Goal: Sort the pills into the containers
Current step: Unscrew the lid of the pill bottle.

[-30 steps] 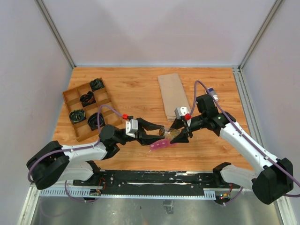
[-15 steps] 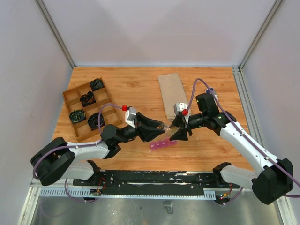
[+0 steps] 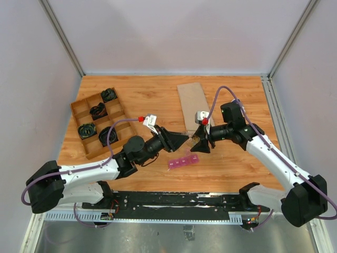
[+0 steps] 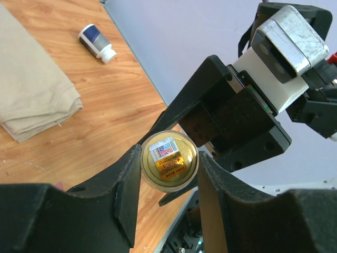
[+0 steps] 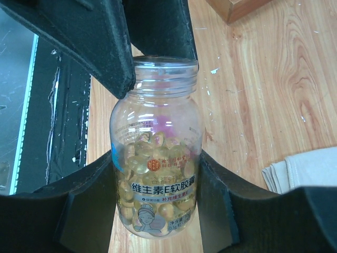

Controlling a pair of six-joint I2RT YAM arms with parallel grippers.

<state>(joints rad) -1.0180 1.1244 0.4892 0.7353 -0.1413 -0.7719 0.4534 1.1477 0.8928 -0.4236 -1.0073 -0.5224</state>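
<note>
Clear pill bottle (image 5: 156, 153) sits clamped in right end effector (image 5: 156, 203), left end effector (image 4: 168, 176) pinching its cap (image 4: 168, 159).

One each: pill bottle (image 5: 156, 153), vial (image 4: 97, 43), pink strip (image 3: 183, 161), tray (image 3: 83, 109).

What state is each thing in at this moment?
pill bottle: capped, partly full, held aloft
gold cap: on the bottle
left gripper: shut on gold cap
right gripper: shut on pill bottle
pink containers: lying flat, lids unclear
small white-capped bottle: capped, on its side
cloth: folded
</note>
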